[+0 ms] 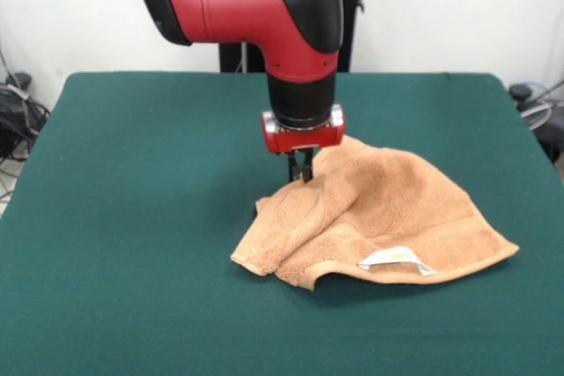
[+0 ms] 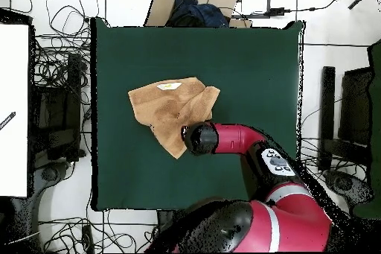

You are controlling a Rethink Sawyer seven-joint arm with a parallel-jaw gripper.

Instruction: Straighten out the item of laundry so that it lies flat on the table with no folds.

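Note:
The item of laundry (image 1: pixel 388 209) is an orange-tan towel, rumpled and folded over itself right of the middle of the green table (image 1: pixel 132 182). Its white label (image 1: pixel 395 259) shows at the near edge. My gripper (image 1: pixel 302 171) points straight down at the towel's left rear part, with its dark fingers drawn together, pinching a raised fold of cloth. In the overhead view the towel (image 2: pixel 167 106) lies on the table (image 2: pixel 245 72) and the arm's black wrist (image 2: pixel 199 138) covers the towel's edge and hides the fingers.
Bundles of cables and dark equipment lie on the floor beyond the table's sides (image 2: pixel 56 94). A cardboard box with dark cloth (image 2: pixel 195 7) stands past one table edge. A white surface (image 2: pixel 13 109) flanks another side.

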